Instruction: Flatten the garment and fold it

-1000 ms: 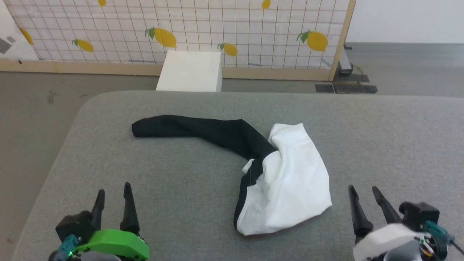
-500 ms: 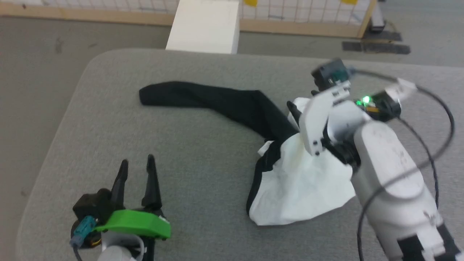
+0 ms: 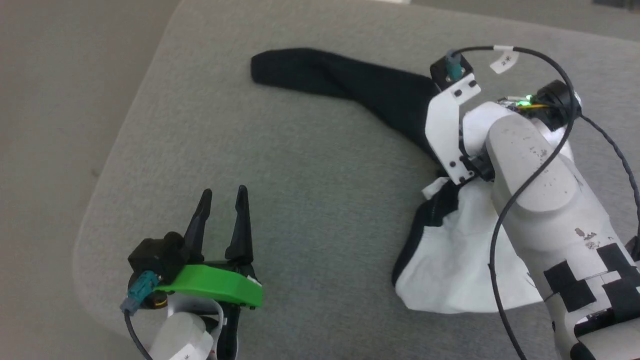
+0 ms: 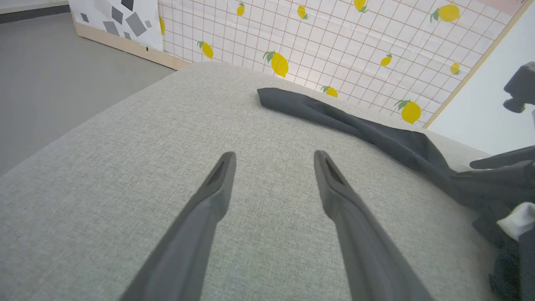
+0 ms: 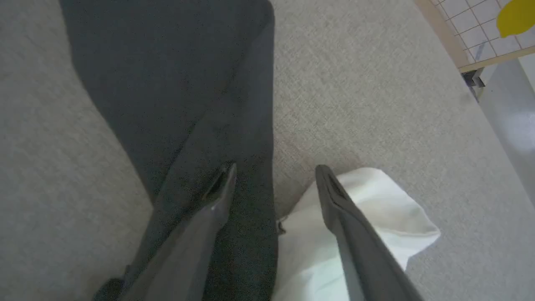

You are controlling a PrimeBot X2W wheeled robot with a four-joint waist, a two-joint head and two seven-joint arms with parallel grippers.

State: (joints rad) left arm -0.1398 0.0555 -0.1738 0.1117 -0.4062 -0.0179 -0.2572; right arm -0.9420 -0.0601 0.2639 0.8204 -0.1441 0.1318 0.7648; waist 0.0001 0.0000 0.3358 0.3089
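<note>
The garment lies crumpled on the grey cushion, with a long black sleeve [image 3: 340, 82] stretched to the left and a bunched white body [image 3: 450, 270] nearer me. My right arm [image 3: 525, 155] reaches over it. My right gripper [image 5: 276, 169] hovers open just above the fabric, one finger over the black sleeve [image 5: 167, 83] and the other over a white fold [image 5: 376, 200]. My left gripper [image 3: 223, 192] stands open over bare cushion at the front left, well apart from the sleeve [image 4: 334, 117], with nothing between its fingers [image 4: 217, 184].
The grey cushioned surface [image 3: 300, 165] has a rounded corner and edge at the left, with grey floor [image 3: 50, 100] beyond. A lemon-print partition [image 4: 334, 37] stands behind the surface in the left wrist view.
My right arm has swung from the lower right up over the garment, to where the sleeve meets the white body. The head camera has tilted down. The left gripper stays open at the front left.
</note>
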